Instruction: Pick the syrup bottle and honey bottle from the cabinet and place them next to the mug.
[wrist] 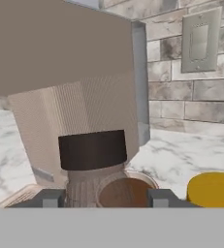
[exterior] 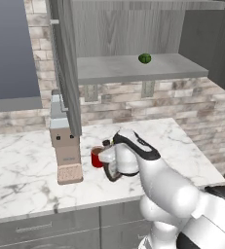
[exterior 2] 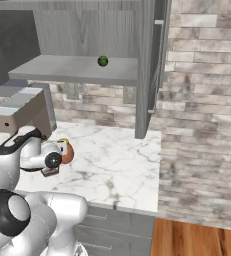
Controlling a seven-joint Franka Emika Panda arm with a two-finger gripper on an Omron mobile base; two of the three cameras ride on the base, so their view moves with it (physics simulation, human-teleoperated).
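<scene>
Gripper [wrist: 102, 197] fingers stand apart around a black-capped bottle; yellow-lidded orange honey jar [wrist: 212, 190] just right.

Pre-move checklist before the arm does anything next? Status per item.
1. Both bottles out of the cabinet: ok. Its shelf holds just a green fruit.
2. honey bottle on the counter: ok, beside the arm.
3. syrup bottle by the mug: cannot tell. A black cap shows next to the mug, but the body is hidden behind the arm.
4. end effector released: cannot tell. The fingers stand wide apart, but contact is not visible.
5. Clearance ahead: not ok. The coffee machine is close in front in the hand view.
</scene>
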